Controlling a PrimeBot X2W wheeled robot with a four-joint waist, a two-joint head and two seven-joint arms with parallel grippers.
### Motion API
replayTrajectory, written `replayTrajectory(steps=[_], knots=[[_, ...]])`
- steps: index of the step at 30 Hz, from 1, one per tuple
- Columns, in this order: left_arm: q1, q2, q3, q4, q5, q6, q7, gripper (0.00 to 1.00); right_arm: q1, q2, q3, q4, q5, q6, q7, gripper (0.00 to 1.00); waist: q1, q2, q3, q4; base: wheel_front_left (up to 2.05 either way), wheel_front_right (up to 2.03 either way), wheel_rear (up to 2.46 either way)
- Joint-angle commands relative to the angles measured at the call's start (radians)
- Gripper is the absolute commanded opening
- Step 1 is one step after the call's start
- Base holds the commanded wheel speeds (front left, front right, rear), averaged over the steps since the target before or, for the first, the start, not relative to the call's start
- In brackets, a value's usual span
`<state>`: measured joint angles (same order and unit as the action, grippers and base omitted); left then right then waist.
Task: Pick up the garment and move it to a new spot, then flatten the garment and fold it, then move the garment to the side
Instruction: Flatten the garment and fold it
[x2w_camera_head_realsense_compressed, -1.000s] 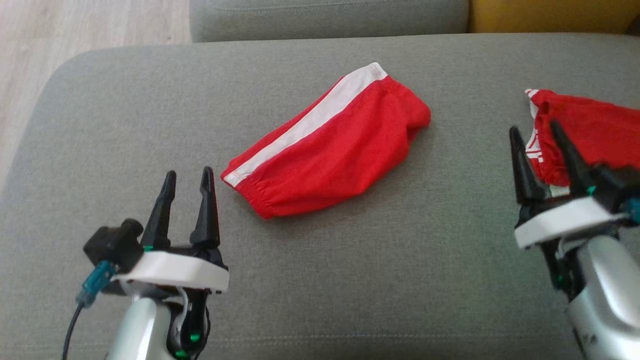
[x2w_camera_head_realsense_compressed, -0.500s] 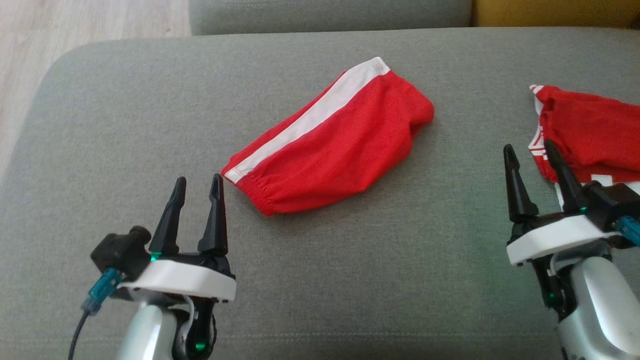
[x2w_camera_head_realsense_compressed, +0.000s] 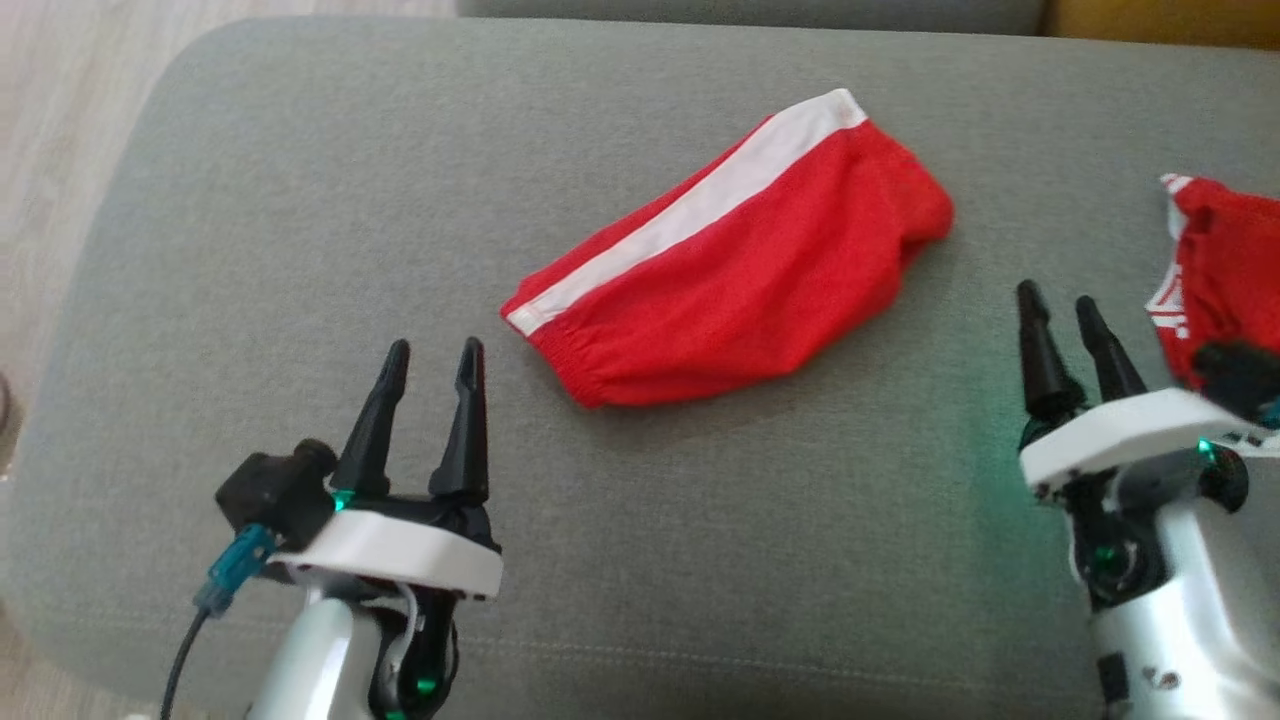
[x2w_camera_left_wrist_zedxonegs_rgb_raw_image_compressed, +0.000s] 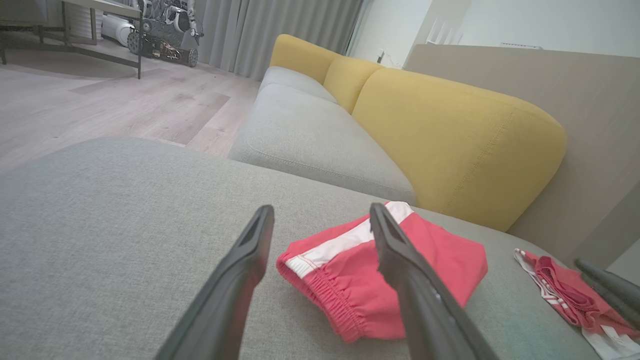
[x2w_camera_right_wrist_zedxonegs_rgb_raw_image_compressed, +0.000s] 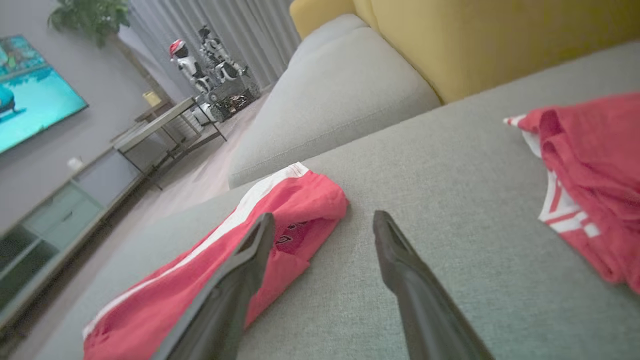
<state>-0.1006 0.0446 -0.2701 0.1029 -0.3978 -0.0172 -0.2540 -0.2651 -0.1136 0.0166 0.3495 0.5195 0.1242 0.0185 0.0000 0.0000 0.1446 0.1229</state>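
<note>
Red shorts (x2w_camera_head_realsense_compressed: 740, 270) with a white side stripe lie center frame, slightly upper right, on the grey sofa cushion (x2w_camera_head_realsense_compressed: 300, 200). Left gripper (x2w_camera_head_realsense_compressed: 435, 346) at lower left, fingers apart, empty, near the shorts' elastic edge but not touching. Right gripper (x2w_camera_head_realsense_compressed: 1056, 297) at lower right, fingers apart, empty. Second red garment (x2w_camera_head_realsense_compressed: 1225, 265) at right edge, beside it.
</note>
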Motion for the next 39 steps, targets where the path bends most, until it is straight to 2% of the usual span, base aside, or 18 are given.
replayTrajectory(steps=[1,5,9,12,16,22,29,39], knots=[[-0.05,0.006,0.024,-0.03,-0.004,0.007,-0.008,1.0,-0.045,0.007,-0.004,-0.02,0.039,0.007,0.021,1.0,0.0,0.0,0.008,0.018,0.0,0.0,0.0],[-0.059,0.006,0.012,-0.042,-0.028,0.023,-0.008,1.0,-0.094,0.03,-0.062,0.005,0.157,0.007,0.125,1.0,0.0,0.0,0.043,0.039,0.0,0.0,0.0],[-0.069,0.006,-0.008,-0.05,-0.031,0.017,-0.008,1.0,-0.154,0.046,-0.111,0.034,0.246,0.007,0.219,1.0,0.0,0.0,0.08,0.055,0.0,0.0,0.0],[-0.085,0.006,-0.026,-0.057,-0.038,0.015,-0.008,1.0,-0.215,0.055,-0.155,0.085,0.288,0.007,0.291,1.0,0.0,0.0,0.109,0.077,0.0,0.0,0.0],[-0.103,0.006,-0.052,-0.054,-0.045,0.017,-0.008,1.0,-0.272,0.06,-0.202,0.149,0.3,0.007,0.334,1.0,0.0,0.0,0.125,0.103,0.0,0.0,0.0],[-0.113,0.006,-0.087,-0.057,-0.06,0.026,-0.008,1.0,-0.329,0.063,-0.238,0.238,0.289,0.007,0.376,1.0,0.0,0.0,0.135,0.135,0.0,0.0,0.0],[-0.105,0.006,-0.089,-0.057,-0.065,0.036,-0.008,1.0,-0.411,0.063,-0.285,0.371,0.258,0.007,0.373,1.0,0.0,0.0,0.148,0.16,0.0,0.0,0.0],[-0.123,0.006,-0.096,-0.066,-0.072,0.042,-0.008,1.0,-0.511,0.063,-0.328,0.505,0.135,0.007,0.392,1.0,0.0,0.0,0.167,0.176,0.0,0.0,0.0]])
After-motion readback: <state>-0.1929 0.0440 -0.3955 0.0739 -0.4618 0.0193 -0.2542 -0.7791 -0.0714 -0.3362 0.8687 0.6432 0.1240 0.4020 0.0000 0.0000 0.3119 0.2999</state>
